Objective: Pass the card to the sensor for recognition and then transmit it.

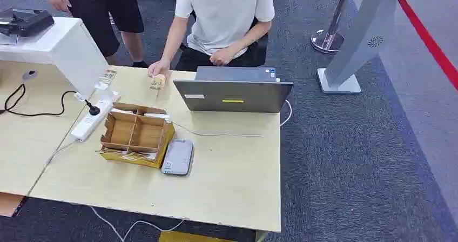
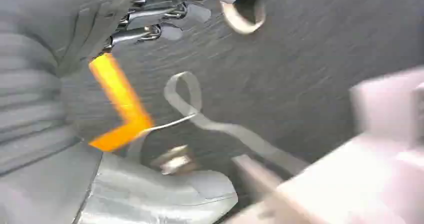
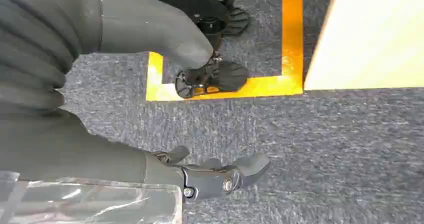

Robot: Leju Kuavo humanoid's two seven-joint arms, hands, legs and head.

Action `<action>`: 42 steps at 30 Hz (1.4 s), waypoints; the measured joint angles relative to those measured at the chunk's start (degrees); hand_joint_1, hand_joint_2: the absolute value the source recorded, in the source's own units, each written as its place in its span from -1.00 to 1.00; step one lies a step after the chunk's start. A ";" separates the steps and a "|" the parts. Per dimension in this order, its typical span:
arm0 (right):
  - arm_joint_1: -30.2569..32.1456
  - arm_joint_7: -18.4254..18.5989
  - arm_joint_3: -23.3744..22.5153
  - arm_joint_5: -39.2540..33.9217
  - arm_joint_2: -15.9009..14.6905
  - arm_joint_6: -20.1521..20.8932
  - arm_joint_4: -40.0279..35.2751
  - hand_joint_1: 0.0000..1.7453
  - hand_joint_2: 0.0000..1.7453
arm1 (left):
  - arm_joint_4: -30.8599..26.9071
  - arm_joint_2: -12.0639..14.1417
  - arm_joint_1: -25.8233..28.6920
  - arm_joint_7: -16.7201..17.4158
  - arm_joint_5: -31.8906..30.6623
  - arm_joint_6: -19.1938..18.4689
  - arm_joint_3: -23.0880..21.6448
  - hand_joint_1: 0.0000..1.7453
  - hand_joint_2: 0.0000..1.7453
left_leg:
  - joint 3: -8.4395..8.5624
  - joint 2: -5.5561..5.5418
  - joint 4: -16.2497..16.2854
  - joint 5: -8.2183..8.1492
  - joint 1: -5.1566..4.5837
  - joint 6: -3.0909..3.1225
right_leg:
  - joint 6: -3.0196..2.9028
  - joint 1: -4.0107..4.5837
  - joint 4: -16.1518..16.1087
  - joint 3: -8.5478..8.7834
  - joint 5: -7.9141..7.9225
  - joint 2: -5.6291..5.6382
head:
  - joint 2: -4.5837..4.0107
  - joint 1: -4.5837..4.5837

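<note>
Head view: flat printed pieces (image 1: 125,154) lie along the near edge of the cardboard divider box (image 1: 137,135) on the pale table (image 1: 227,177). Whether one of them is the card, I cannot tell. The grey sensor pad (image 1: 177,156) lies flat just beside the box, at its 4 o'clock. A white power strip (image 1: 93,119) sits at the box's 10 o'clock and an open grey laptop (image 1: 233,93) at its 2 o'clock. A seated person (image 1: 224,15) is at 12 o'clock behind the laptop, one hand (image 1: 159,67) resting on the table edge near a small tan object (image 1: 157,81).

Right wrist view: the right hand (image 3: 200,119) hangs over grey carpet (image 3: 325,149), thumb and fingers apart, grasping nothing.

Left wrist view: heavily blurred. The left hand (image 2: 100,44) is over the carpet, open and empty.
</note>
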 joint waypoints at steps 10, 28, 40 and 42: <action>-2.10 0.33 -0.07 0.35 -0.11 -0.15 1.05 -1.00 1.00 | -17.18 -0.39 -0.64 -3.58 8.81 -0.61 4.80 -1.00 1.00 | 0.01 0.00 0.00 0.01 0.01 0.00 | 0.00 0.00 0.00 0.00 0.00 0.00 | 0.00 -0.04; -4.26 2.14 -0.31 2.95 -0.09 0.48 2.14 -1.00 1.00 | -52.85 -1.05 -7.64 -2.33 1.37 -6.43 -0.03 -1.00 1.00 | 0.03 0.02 0.02 0.05 0.03 -0.04 | -0.06 0.03 0.01 -0.01 0.08 0.01 | 0.00 -0.04; -4.85 3.10 -0.31 4.17 0.07 1.29 2.49 -1.00 1.00 | -60.91 -0.72 -10.91 2.47 -19.18 -3.43 -13.16 -1.00 1.00 | 0.03 0.03 0.03 0.10 0.05 -0.06 | -0.12 0.04 0.02 -0.04 0.12 0.03 | 0.00 -0.04; -4.90 3.21 -0.28 4.24 0.11 1.42 2.53 -1.00 1.00 | -60.93 0.13 -11.60 3.77 -22.17 -3.06 -15.64 -1.00 1.00 | 0.03 0.03 0.02 0.10 0.05 -0.07 | -0.12 0.04 0.03 -0.03 0.13 0.03 | 0.00 -0.04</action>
